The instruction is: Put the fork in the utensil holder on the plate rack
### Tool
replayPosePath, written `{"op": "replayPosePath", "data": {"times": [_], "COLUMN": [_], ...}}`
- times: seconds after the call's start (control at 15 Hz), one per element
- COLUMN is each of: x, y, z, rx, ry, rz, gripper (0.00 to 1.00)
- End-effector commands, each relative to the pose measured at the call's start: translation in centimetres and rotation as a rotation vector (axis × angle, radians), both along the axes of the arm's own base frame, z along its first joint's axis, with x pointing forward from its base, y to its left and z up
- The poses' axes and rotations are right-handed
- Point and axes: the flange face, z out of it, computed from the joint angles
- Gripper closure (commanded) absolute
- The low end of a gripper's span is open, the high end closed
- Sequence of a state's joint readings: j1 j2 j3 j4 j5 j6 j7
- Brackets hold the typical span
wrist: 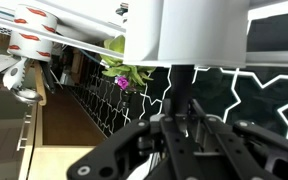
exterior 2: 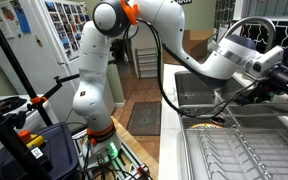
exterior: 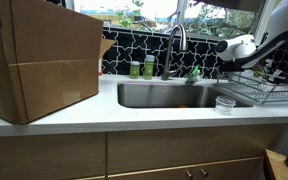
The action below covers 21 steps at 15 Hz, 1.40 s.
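My gripper (wrist: 182,114) is shut on a slim dark handle (wrist: 178,92) that stands up between the fingers; it looks like the fork, and its tines are hidden. In the first exterior view the gripper (exterior: 266,66) (exterior 2: 276,82) hangs over the silver wire plate rack (exterior: 274,95) (exterior 2: 234,150) at the end of the counter beside the sink. I cannot make out the utensil holder on the rack.
A steel sink (exterior: 169,95) with a tall faucet (exterior: 176,45) lies beside the rack. A small clear cup (exterior: 225,103) stands on the counter in front of the rack. A big cardboard box (exterior: 39,60) fills the counter's other end. The black tiled backsplash (wrist: 254,110) and a small plant (wrist: 121,78) are close ahead.
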<state>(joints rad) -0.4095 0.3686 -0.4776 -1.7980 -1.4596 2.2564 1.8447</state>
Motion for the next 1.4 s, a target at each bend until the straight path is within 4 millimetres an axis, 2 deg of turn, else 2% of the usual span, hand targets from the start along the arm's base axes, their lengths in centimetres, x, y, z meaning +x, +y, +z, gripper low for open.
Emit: {"op": "replayPosePath", "data": {"times": [0.0,0.2,0.27,0.8,1.13,1.33], "x": [-0.9,-0.9,-0.9,-0.9,-1.1,-1.3], "y": [1.3,2.0,2.1,3.5,5.0,6.2], "z": [-0.6,-0.9,-1.0,0.4,2.0,3.8], "rx": [0.01,0.027,0.03,0.076,0.143,0.194], "ry": [0.004,0.007,0.007,-0.04,-0.086,-0.12], "rz": [-0.008,-0.006,-0.006,-0.009,-0.036,-0.057], "gripper": [0.95,0.94,0.61,0.01,0.0,0.0]}}
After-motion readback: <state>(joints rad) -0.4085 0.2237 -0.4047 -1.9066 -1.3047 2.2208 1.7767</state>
